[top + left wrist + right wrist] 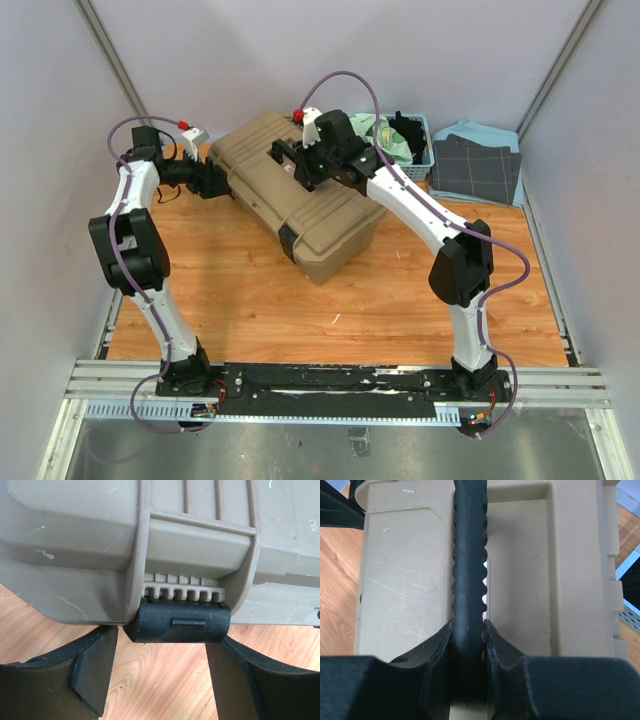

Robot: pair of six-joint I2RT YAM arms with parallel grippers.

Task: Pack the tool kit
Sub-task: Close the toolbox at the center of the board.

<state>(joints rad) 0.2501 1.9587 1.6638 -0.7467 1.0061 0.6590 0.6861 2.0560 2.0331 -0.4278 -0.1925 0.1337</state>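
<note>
The tool kit is a large tan plastic box lying closed and at an angle on the wooden table. Its lid fills the right wrist view. My right gripper is above the lid, shut on the black ribbed handle. My left gripper is at the box's left end. In the left wrist view it stands open, its fingers flanking the black side latch just below it. Another black latch shows on the front wall.
A blue basket with cloths stands at the back right, next to a dark checked cloth on a light blue one. Grey walls close in the table at the back and sides. Bare wood lies between the box and the arm bases.
</note>
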